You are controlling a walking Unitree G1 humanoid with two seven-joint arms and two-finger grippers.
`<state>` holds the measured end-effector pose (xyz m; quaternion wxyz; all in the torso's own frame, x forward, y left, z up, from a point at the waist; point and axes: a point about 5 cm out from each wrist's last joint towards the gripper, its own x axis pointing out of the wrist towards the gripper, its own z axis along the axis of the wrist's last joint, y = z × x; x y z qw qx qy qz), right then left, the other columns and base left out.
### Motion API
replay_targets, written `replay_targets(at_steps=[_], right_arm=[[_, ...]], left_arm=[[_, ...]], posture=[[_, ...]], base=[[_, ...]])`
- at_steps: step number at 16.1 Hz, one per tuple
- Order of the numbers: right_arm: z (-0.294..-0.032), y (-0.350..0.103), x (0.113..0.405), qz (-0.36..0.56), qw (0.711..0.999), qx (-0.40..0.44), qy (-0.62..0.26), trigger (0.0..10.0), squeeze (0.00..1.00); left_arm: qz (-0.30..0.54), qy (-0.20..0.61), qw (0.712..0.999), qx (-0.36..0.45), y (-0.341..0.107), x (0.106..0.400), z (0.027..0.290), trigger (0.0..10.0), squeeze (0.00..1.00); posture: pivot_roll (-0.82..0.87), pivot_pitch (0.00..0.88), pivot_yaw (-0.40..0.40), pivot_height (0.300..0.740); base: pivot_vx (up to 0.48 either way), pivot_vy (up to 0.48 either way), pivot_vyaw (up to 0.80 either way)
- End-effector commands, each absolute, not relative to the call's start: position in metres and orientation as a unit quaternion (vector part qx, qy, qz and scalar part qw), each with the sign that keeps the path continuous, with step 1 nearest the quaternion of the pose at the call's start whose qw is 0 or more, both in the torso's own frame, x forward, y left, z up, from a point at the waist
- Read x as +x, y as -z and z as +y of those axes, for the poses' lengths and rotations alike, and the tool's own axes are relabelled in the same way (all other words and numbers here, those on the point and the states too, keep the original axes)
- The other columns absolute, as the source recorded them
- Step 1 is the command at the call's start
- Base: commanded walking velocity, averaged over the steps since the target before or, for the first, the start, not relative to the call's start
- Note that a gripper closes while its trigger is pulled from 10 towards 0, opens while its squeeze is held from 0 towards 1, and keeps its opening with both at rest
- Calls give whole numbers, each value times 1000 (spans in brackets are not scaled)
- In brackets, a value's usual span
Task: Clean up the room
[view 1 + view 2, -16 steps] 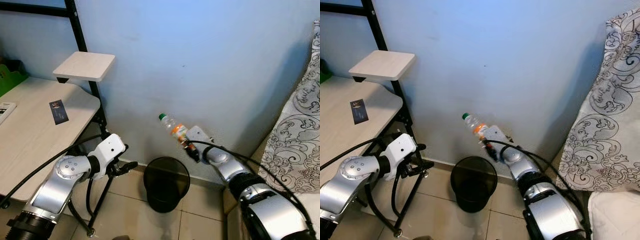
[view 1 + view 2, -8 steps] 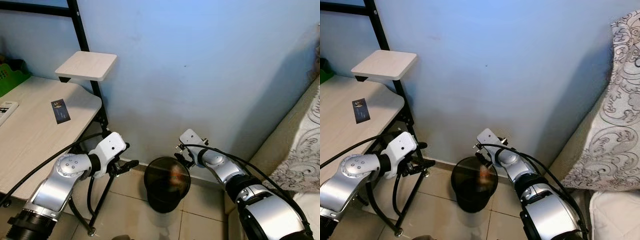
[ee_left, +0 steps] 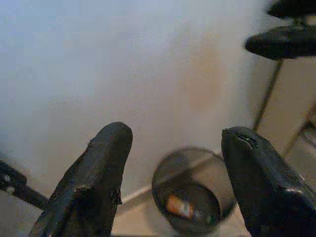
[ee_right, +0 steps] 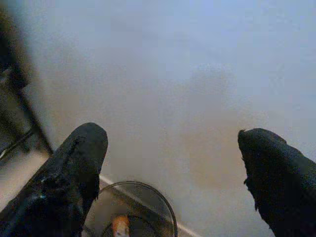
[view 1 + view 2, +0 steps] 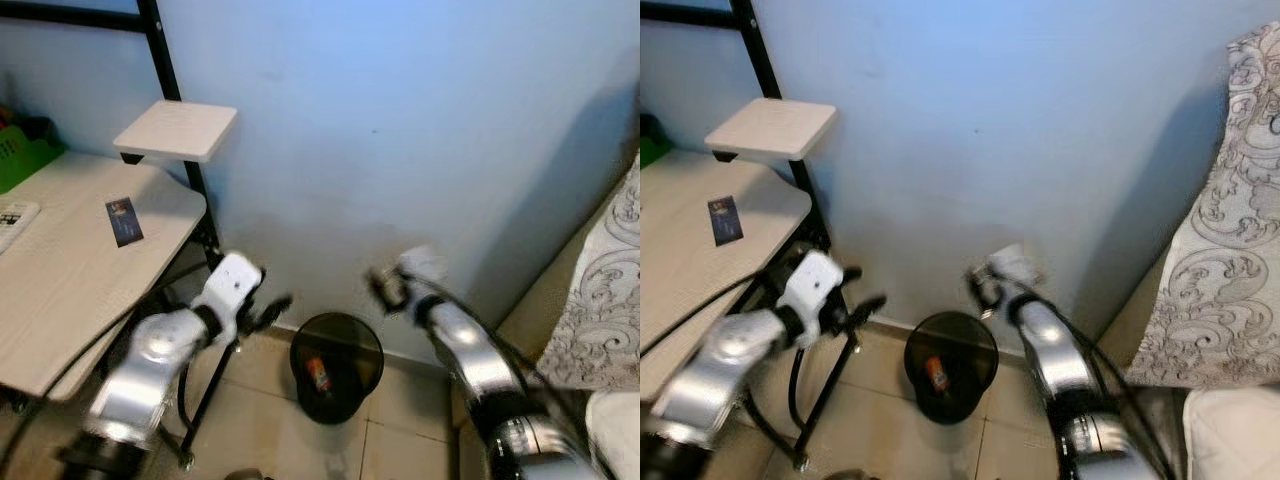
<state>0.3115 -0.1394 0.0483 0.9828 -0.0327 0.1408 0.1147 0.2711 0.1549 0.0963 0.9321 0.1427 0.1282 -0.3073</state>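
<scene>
The bottle (image 5: 320, 373) is seen inside the bin (image 5: 337, 366), lower centre. Both the right claw (image 4: 173, 173) and left claw (image 3: 173, 182) are held wide, empty. Disposal is judged complete; another item must be located next.

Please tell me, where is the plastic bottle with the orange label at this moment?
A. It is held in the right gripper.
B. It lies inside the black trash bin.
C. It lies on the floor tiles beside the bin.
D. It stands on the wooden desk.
B: the bottle lies at the bottom of the black trash bin, and the right gripper above it is open with nothing between its fingers.
</scene>
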Motion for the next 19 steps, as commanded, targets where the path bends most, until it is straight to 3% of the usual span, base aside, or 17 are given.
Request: replay_targets(at_steps=[1,5,11,19], right_arm=[[-148,-57,308,126,989,-1,-72,10000,1000],[-149,-65,287,115,992,40,-29,10000,1000],[-157,-84,278,96,994,46,15,10000,1000],[-148,-83,272,113,993,37,6,10000,1000]], left_arm=[[117,272,946,135,-100,272,157,10000,0],[93,194,968,129,-104,275,156,10000,0],[99,184,971,119,-104,268,156,10000,0],[102,182,969,130,-104,267,157,10000,0]], posture=[[67,0,13,740],[43,0,32,740],[57,0,31,740],[60,0,34,740]], base=[[0,0,0],[0,0,-600],[0,0,-800],[0,0,-800]])
